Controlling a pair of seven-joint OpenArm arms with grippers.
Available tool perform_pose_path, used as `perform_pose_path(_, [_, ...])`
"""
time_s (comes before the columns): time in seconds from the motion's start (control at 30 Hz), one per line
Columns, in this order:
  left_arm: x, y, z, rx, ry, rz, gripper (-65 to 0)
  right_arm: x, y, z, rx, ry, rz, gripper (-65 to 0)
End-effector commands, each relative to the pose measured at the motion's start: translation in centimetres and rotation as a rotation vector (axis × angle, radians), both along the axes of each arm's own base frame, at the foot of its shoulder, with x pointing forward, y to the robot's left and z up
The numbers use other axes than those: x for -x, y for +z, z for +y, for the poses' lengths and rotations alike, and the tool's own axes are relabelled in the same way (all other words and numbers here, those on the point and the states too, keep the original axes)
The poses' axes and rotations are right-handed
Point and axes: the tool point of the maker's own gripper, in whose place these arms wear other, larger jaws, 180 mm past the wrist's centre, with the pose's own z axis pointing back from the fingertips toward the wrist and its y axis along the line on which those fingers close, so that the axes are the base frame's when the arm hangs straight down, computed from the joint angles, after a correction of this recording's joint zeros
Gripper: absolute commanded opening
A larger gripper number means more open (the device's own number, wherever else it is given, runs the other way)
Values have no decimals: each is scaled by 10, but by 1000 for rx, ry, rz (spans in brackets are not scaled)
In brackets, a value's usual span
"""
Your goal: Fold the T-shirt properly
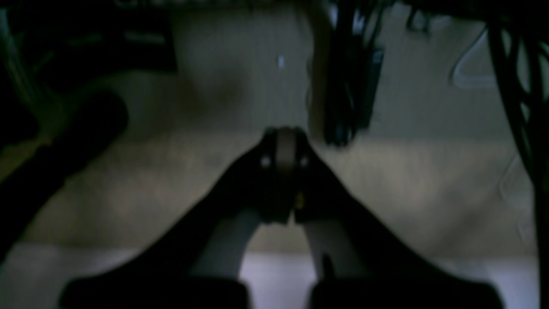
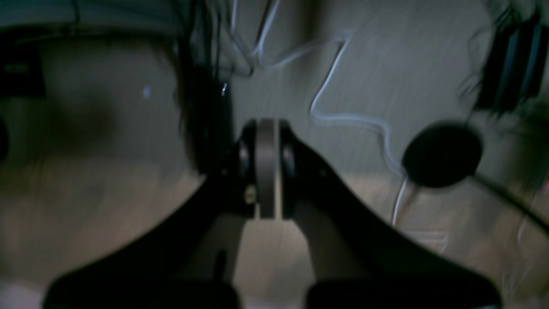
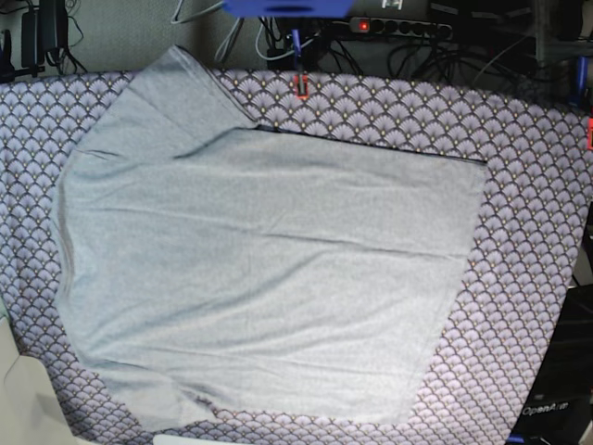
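The light grey T-shirt (image 3: pixel 269 278) lies spread flat on the purple fan-patterned tablecloth (image 3: pixel 528 185) in the base view. One sleeve (image 3: pixel 171 93) reaches toward the far left corner, and a thin dark edge (image 3: pixel 371 144) runs along the far side. Neither arm appears in the base view. In the dim left wrist view my left gripper (image 1: pixel 285 146) is shut with nothing in it, over a pale floor. The right wrist view shows my right gripper (image 2: pixel 266 141) with its pads pressed together, empty, also over the floor. No part of the shirt shows in either wrist view.
Behind the table's far edge are a power strip (image 3: pixel 398 28), tangled cables and a blue part (image 3: pixel 287 7). A small red piece (image 3: pixel 301 85) sits at the far edge. A white cable (image 2: pixel 343 116) and a black round object (image 2: pixel 441 154) lie on the floor.
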Motion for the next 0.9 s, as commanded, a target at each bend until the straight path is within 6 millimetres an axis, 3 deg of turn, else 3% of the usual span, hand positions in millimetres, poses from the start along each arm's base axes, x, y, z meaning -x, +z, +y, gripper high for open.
perform_pose_path(0.0, [16, 4, 3, -7, -6, 1, -650, 11, 9, -5, 17, 4, -38, -650])
perform_pose_path(0.2, [42, 38, 1, 7, -16, -216, -650, 26, 57, -20, 36, 37, -277, -650])
perform_pose_path(0.33, [53, 85, 7, 12, -36, -464, -650, 33, 87, -28, 44, 62, -401, -650])
perform_pose_path(0.4, [59, 108, 6, 17, -41, -559, -650, 42, 92, -29, 46, 65, -394, -650])
perform_pose_path(0.47, [74, 112, 8, 12, -41, -532, -650, 44, 95, -38, 62, 68, -400, -650])
perform_pose_path(0.6, [79, 122, 26, -49, 12, -558, -650, 38, 113, -49, 70, 101, -471, -650])
perform_pose_path(0.7, [71, 145, 29, -58, 39, -659, -650, 31, 140, -53, 71, 116, -566, -650])
perform_pose_path(0.77, [64, 174, 26, -45, 62, -754, -650, 20, 166, -61, 85, 105, -653, -650])
perform_pose_path(0.87, [33, 227, 34, -27, 78, -901, -650, -6, 211, -65, 77, 93, -798, -650])
